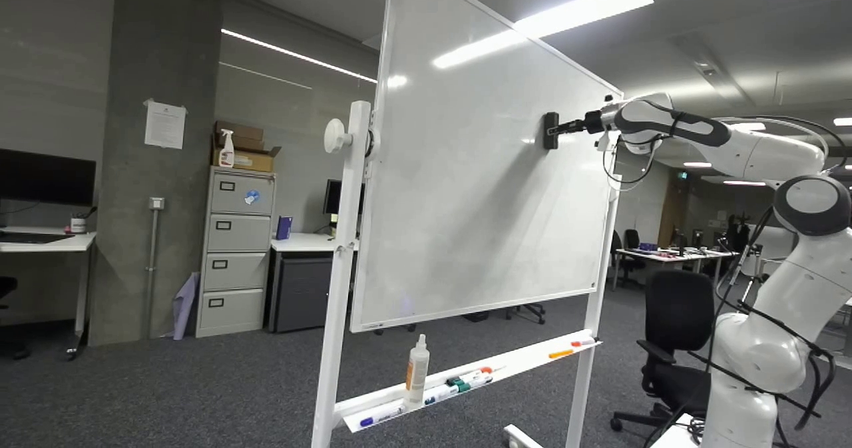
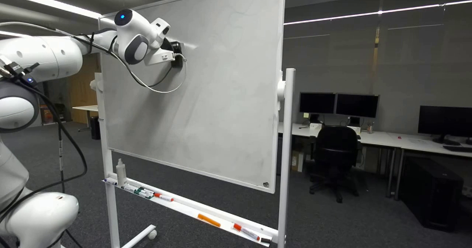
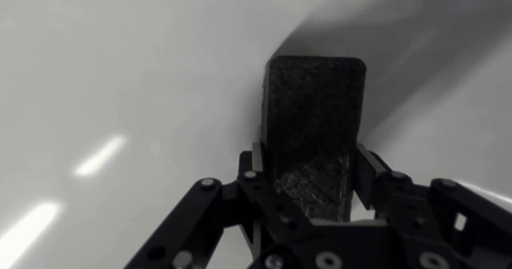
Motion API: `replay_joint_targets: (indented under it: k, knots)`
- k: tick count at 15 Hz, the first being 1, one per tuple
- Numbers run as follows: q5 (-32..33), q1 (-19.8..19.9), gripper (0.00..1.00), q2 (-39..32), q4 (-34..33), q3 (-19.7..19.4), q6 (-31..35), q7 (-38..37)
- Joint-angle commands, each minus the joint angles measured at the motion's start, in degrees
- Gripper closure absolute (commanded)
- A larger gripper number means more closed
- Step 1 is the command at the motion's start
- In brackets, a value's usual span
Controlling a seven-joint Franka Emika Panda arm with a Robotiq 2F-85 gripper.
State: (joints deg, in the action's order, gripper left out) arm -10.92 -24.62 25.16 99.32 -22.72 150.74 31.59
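Fingers (image 3: 368,175) clamped firmly on the black eraser (image 3: 314,109), one against each long side, and it stands upright, up against or right beside the whiteboard (image 1: 466,202)! It looks light and fairly stiff with a fuzzy, softer edge, nothing fragile here, so those long sides seem the sensible hold, though an off-centre pinch might let it twist. Below, the ledge (image 2: 184,206) carries loose markers (image 2: 246,231) and a bottle (image 1: 417,371) whose fill is hard to judge, while farther back a pot (image 1: 78,225) holds what look like pens (image 1: 89,213) and a cardboard box (image 1: 259,162) hides its contents.
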Motion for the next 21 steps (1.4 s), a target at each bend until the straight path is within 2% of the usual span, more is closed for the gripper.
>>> replay_joint_targets:
  k: [1,3,6,10,14,16,17,19,21]
  knots:
    - [5.5,8.4,0.69,2.3,5.4,8.5,-5.7,0.4]
    - [9.5,12.2,0.69,4.0,8.0,12.3,-8.4,-0.7]
    - [13.5,15.5,0.69,6.8,11.0,15.3,-14.7,-0.5]
    - [8.0,11.8,0.69,10.2,13.1,13.5,-30.1,5.3]
    - [4.2,11.7,0.69,11.0,11.0,11.6,-48.3,10.6]
    - [5.1,13.2,0.69,10.9,10.0,10.9,-57.6,13.1]
    - [6.2,14.1,0.69,11.0,10.2,10.7,-60.0,14.1]
    - [10.7,16.4,0.69,11.6,12.0,10.4,-60.3,17.0]
    - [16.1,18.8,0.69,12.0,15.3,9.8,-55.0,19.8]
